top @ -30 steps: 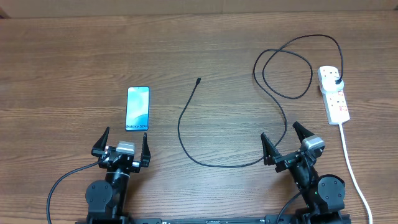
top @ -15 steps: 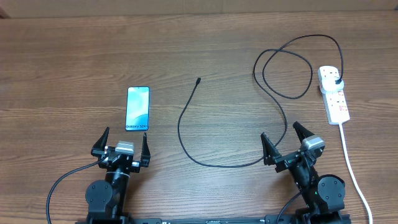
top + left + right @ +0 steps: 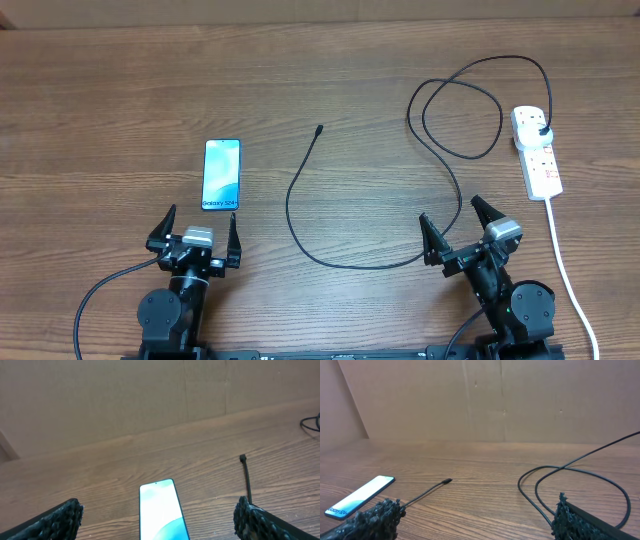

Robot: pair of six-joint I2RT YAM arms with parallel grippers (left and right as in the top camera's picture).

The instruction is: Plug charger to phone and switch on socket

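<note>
The phone (image 3: 221, 174) lies flat on the wooden table at left, its light-blue screen up; it also shows in the left wrist view (image 3: 161, 510) and the right wrist view (image 3: 360, 495). The charger cable (image 3: 300, 225) curves across the middle, its connector tip (image 3: 318, 129) free on the table, its black plug (image 3: 541, 132) sitting in the white socket strip (image 3: 537, 152) at right. The tip shows in the left wrist view (image 3: 243, 458) and the right wrist view (image 3: 446, 481). My left gripper (image 3: 197, 233) is open just in front of the phone. My right gripper (image 3: 455, 230) is open by the cable's loop.
The socket's thick white cord (image 3: 568, 270) runs down to the front edge right of my right arm. A cardboard wall (image 3: 485, 400) stands behind the table. The cable's loops (image 3: 465, 110) lie at the back right.
</note>
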